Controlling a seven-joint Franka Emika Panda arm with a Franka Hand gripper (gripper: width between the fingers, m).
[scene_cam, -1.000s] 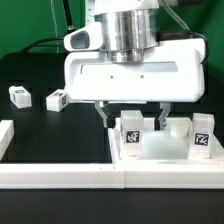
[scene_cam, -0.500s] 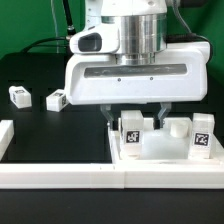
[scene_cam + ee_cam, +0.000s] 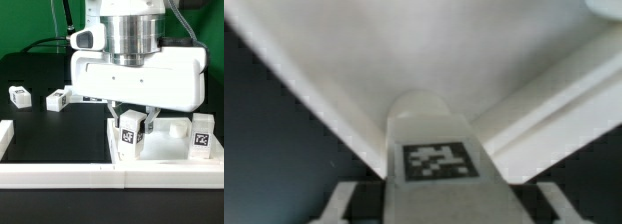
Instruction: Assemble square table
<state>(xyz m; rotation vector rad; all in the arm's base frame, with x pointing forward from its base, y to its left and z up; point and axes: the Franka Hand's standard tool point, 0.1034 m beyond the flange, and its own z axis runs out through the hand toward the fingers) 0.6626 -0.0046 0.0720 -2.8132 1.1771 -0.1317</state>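
Both views show the gripper clamped on the tagged leg

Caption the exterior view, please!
Gripper tilted over a tagged leg on the square table top; two loose legs nearby.

Loose leg block: beside second leg block, exterior view's left.
Table top: exterior view's right, behind border bar.
Corner leg: on the table top, between the fingers of the gripper.

White tabletop flat — w/ tagged leg tilted at corner.
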